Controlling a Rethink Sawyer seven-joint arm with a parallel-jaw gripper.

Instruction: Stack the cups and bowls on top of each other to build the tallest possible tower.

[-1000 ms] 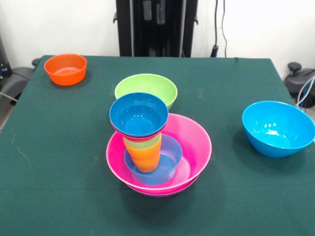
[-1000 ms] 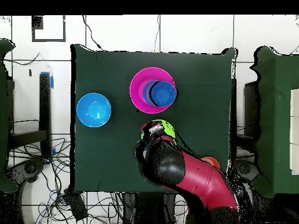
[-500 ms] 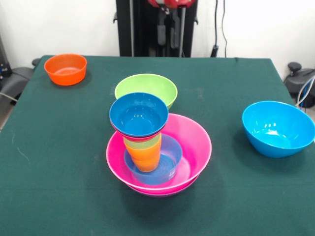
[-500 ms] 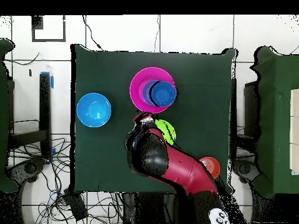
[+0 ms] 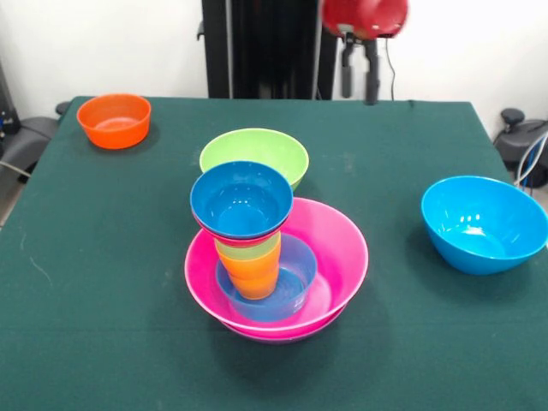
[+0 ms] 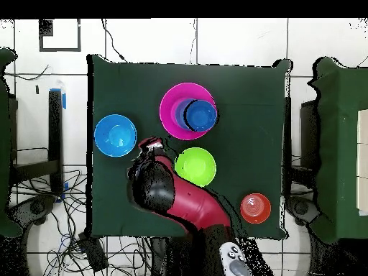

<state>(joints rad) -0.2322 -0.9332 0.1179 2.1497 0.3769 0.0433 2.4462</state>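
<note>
Swinging sideways over the last second, the gripper (image 5: 359, 81) has gone from the top middle of the front view toward the sky-blue bowl (image 5: 485, 223), and the overhead view now has the arm (image 6: 183, 205) clear of the lime green bowl (image 6: 195, 166), which it covered before. Fingers hang apart and carry nothing. No bowl moved. The tower (image 5: 257, 257) sits mid-table: pink bowl (image 5: 338, 248) as base, the cups nested inside it, a dark-blue bowl (image 5: 241, 201) on top. The orange bowl (image 5: 114, 120) waits at a far corner. Likely the sky-blue bowl is the next pick; nothing added yet.
</note>
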